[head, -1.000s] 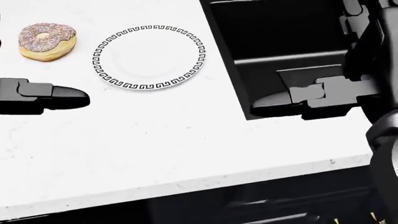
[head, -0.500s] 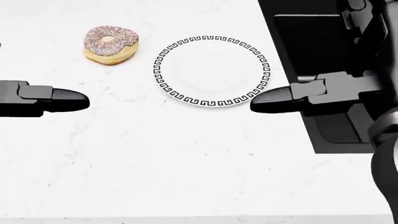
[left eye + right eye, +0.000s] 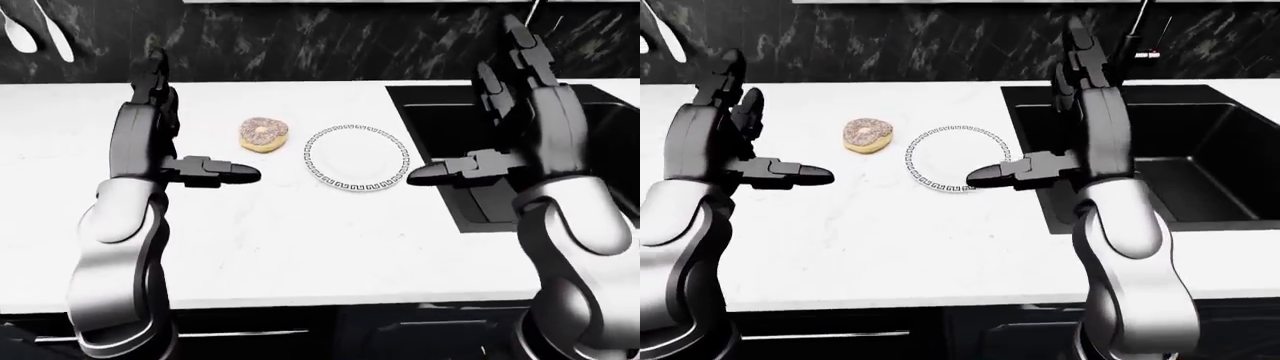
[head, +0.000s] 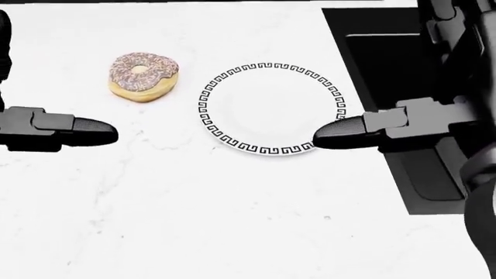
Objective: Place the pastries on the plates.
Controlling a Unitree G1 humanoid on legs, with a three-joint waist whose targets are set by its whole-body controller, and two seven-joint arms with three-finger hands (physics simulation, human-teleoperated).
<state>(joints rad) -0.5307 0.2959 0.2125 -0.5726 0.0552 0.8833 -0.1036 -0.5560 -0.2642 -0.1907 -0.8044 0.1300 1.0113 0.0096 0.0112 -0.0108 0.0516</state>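
I keep my released left hand (image 4: 58, 131) near the pink sprinkled doughnut (image 4: 142, 75), left of the white key-bordered plate (image 4: 271, 108); right hand (image 4: 372, 129) also unclenched.

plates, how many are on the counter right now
1. The plate with the black key-pattern rim lies empty on the white counter, between the sprinkled donut at its left and the black sink at its right. None other shows in these views.
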